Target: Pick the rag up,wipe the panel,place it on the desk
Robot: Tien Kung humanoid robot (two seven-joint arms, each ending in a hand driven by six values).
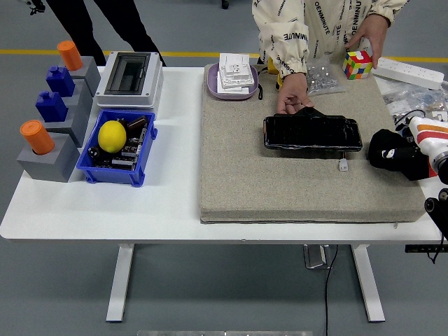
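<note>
Nearest to me, the white bench (105,210) carries a large grey mat (280,182) that covers most of its right half, probably to protect the surface during wiping. At the right edge of the mat the robot's right hand (395,155) lies low, a white shape with orange and red stripes; I cannot tell whether its fingers are curled or loose, and I cannot make out a rag anywhere, so if it is under or in this hand, the view hides it. The left arm does not show at all. A little farther, in the middle of the mat, lies the black glossy panel (312,133) – flat, long side across the bench. A person's hand (292,96) presses on its far edge, I think to keep it from sliding when it is wiped. On the left side stand a blue bin (140,157) with a yellow lemon (111,136) and grey blocks (52,150) with orange and blue pegs. At the far edge the person's other hand (374,31) rests by a colour cube (357,64). The sleeve carries repeated print – it seems to read "OENMINUTE". In my judgement the wiping has not begun.
</note>
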